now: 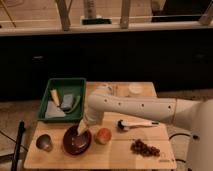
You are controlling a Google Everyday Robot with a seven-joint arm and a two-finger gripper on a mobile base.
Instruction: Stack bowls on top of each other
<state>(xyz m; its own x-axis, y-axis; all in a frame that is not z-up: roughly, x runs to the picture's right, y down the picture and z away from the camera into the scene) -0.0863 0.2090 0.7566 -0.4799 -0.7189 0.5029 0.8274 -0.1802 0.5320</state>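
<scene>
Camera view: no brand, label or writing can be read anywhere. The white arm (145, 109) reaches from the right across the wooden table (100, 159), bending down at its left end. The gripper (83, 127) hangs over the back rim of the maroon bowl (77, 140), which sits near the front left of the table. The tips seem to touch or nearly touch that rim; whether they are spread or closed cannot be told. An orange bowl cannot be made out apart from the maroon one. Just left of the bowl stands a grey cup (44, 143); just right lies an orange ball (103, 135). Behind is a green tray (48, 98). A white-handled tool (136, 124) and a brown heap (145, 148) lie to the right.
</scene>
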